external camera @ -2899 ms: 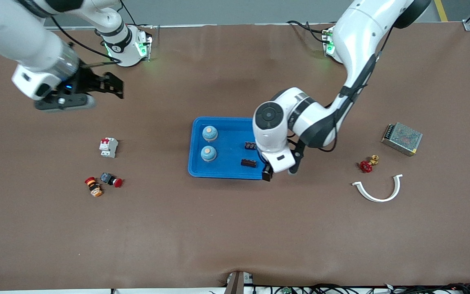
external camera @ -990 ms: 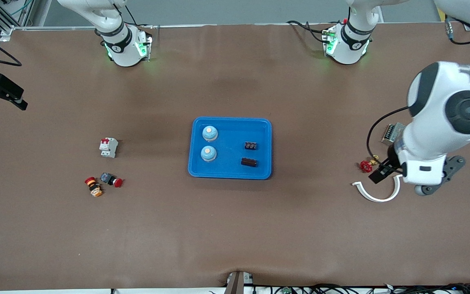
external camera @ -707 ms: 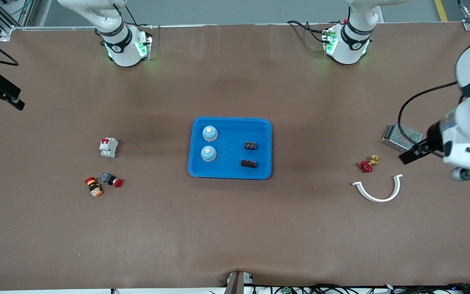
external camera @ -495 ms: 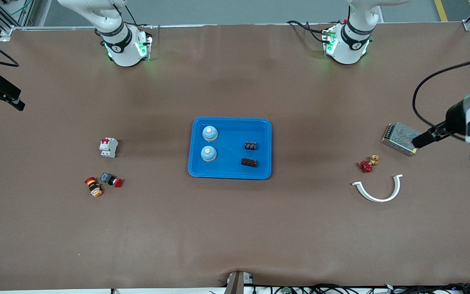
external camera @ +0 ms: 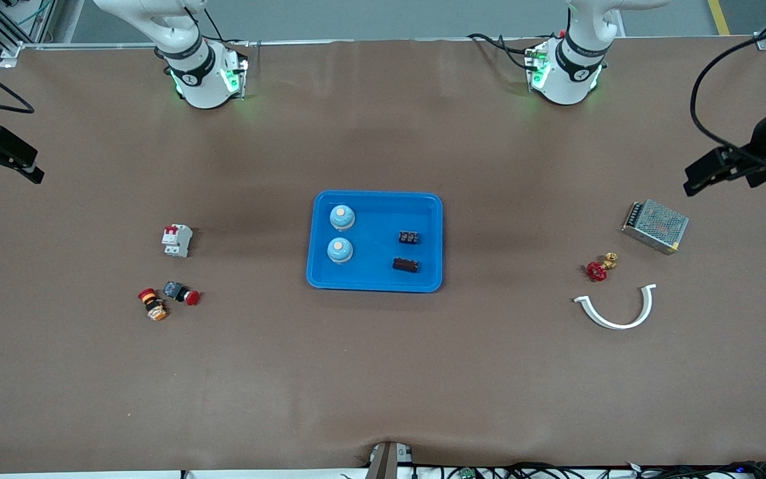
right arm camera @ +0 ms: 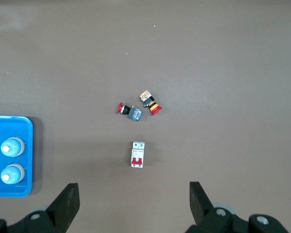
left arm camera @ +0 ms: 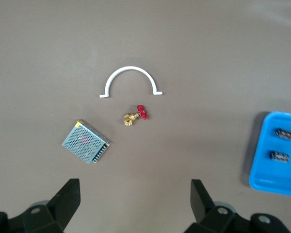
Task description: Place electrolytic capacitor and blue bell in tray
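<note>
The bright blue tray [external camera: 376, 223] lies at the table's middle. In it sit two blue bells [external camera: 342, 216] [external camera: 340, 249] toward the right arm's end and two small dark capacitors [external camera: 409, 237] [external camera: 405, 265] toward the left arm's end. My left gripper [external camera: 707, 174] is open and empty, high over the table's left-arm end. My right gripper [external camera: 5, 171] is open and empty, high over the right-arm end. The left wrist view shows its gripper [left arm camera: 136, 199], the tray's rim [left arm camera: 262, 165] and both capacitors [left arm camera: 286, 134] [left arm camera: 280, 156]. The right wrist view shows its gripper [right arm camera: 134, 199], the tray [right arm camera: 0, 128] and both bells [right arm camera: 12, 146] [right arm camera: 11, 174].
Toward the left arm's end lie a metal power supply [external camera: 655, 226], a red-handled brass valve [external camera: 599, 267] and a white curved clip [external camera: 616, 309]. Toward the right arm's end lie a white circuit breaker [external camera: 177, 240] and two push buttons [external camera: 181, 293] [external camera: 151, 303].
My left gripper has left the tray's corner and swung up to the left-arm end of the table. My right gripper has drawn back to its own end. The tray's contents have not moved.
</note>
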`<action>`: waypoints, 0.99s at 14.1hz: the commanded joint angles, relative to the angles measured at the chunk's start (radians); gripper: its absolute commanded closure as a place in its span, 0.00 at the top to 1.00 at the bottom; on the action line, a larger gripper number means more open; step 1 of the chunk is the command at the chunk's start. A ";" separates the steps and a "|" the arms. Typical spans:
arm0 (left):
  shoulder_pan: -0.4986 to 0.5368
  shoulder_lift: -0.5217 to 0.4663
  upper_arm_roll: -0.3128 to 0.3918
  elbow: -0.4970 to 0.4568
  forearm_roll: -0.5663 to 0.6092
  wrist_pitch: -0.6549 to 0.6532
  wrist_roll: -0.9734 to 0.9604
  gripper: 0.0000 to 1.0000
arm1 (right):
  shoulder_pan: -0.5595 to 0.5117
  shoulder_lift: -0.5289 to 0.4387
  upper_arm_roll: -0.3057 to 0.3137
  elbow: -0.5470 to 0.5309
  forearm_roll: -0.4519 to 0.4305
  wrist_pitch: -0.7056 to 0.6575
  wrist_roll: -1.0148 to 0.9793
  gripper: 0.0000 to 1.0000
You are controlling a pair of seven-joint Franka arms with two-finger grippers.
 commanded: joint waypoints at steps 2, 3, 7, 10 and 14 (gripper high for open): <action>-0.032 -0.028 0.004 -0.021 -0.029 -0.009 0.040 1.00 | -0.020 0.012 0.019 0.024 0.009 -0.005 0.015 1.00; -0.032 -0.029 -0.002 -0.023 -0.029 -0.009 0.039 1.00 | -0.021 0.012 0.019 0.025 0.007 -0.008 0.015 1.00; -0.033 -0.036 -0.012 -0.018 -0.026 -0.048 0.094 1.00 | -0.023 0.012 0.019 0.030 0.010 -0.005 0.016 1.00; -0.033 -0.054 -0.015 -0.017 -0.026 -0.051 0.099 1.00 | -0.032 0.012 0.018 0.031 0.012 -0.010 0.015 1.00; -0.032 -0.088 -0.002 -0.017 -0.038 -0.054 0.085 1.00 | -0.029 0.012 0.019 0.031 0.007 -0.005 -0.004 1.00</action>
